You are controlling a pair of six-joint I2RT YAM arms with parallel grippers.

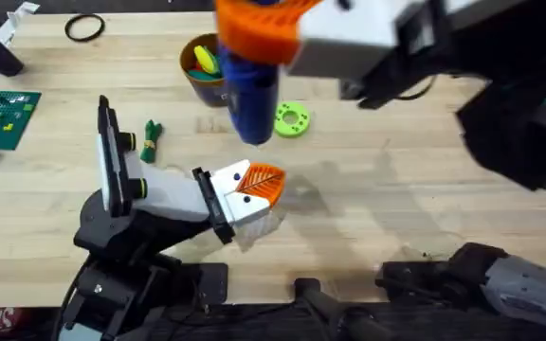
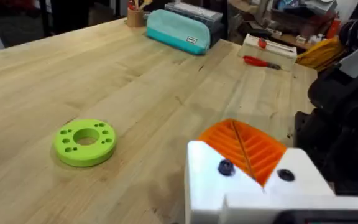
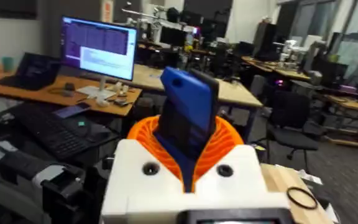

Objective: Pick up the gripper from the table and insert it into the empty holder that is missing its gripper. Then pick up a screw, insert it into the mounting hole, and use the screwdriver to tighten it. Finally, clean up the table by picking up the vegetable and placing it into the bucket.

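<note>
- The screwdriver (image 1: pixel 251 95) is held high above the bench, bit end down, clamped between the orange ribbed pads (image 3: pixel 224 144) of the right gripper (image 1: pixel 259 33); in the right wrist view its blue body (image 3: pixel 188 118) stands up between them.
- The holder (image 1: pixel 240 201) sits on the left arm near the middle of the bench, with the gripper (image 1: pixel 262 183) already seated in it as an orange wedge. The left gripper (image 2: pixel 253 171) is closed; from its wrist view we see one orange pad and two dark dots.
- The vegetable (image 1: pixel 151 138) lies on the bench toward its left side, the bucket (image 1: pixel 202 68) near the far edge, and a lime-green ring (image 1: pixel 292 119) just beside the screwdriver's lower end.
- Risk, as we judge it: the screwdriver hangs well above the holder, so a tilted descent could miss the mounting hole or knock the wedge loose.
- We cannot make out the bit, any screw, or the mounting hole; the right arm covers part of the bucket.
</note>
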